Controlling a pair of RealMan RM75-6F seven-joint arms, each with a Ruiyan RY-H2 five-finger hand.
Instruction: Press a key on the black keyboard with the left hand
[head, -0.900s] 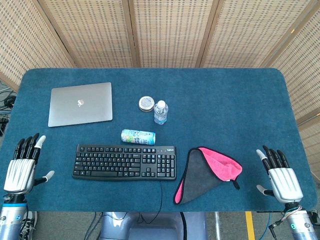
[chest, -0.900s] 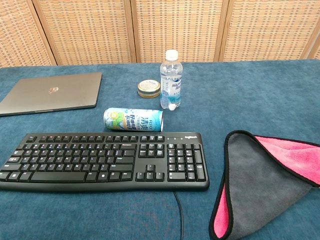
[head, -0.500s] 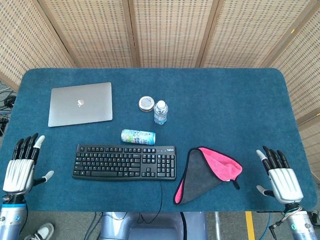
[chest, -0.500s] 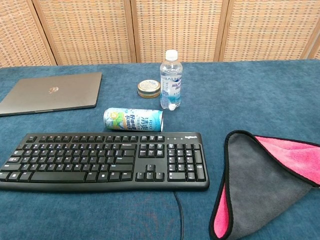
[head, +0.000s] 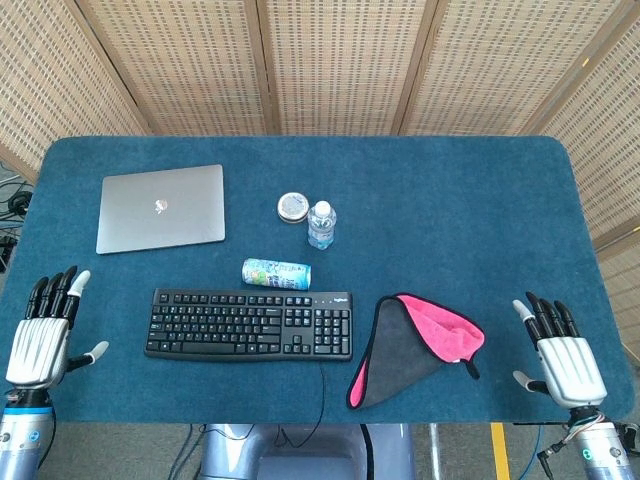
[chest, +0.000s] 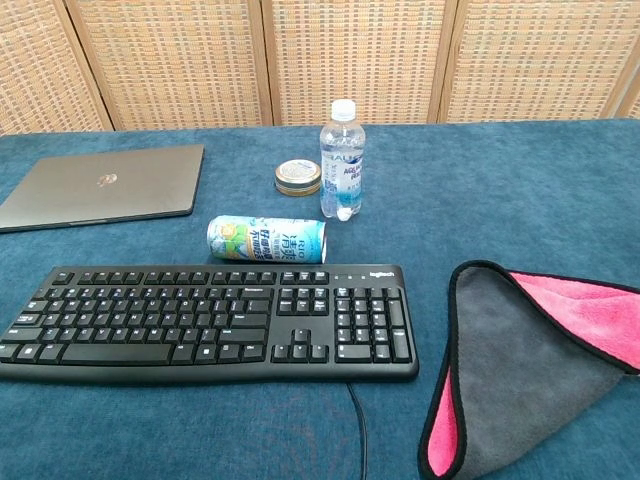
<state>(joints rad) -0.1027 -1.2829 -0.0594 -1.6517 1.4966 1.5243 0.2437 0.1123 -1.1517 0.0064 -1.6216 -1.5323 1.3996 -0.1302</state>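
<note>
I am holding my left hand (head: 40, 335) empty with fingers spread, hovering at the table's (head: 480, 210) left edge, apart from the black keyboard (head: 250, 324) lying near the front. My right hand (head: 562, 350) is likewise hanging spread and empty at the right edge.

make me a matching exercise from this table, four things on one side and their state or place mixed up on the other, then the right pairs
Things:
1. laptop
2. can
3. water bottle
4. cloth

States:
A. lying on its side behind the black keyboard
B. folded, pink side showing
C. lid closed, far left
D. standing upright beside the small round tin

Pairs: 1-C, 2-A, 3-D, 4-B
</note>
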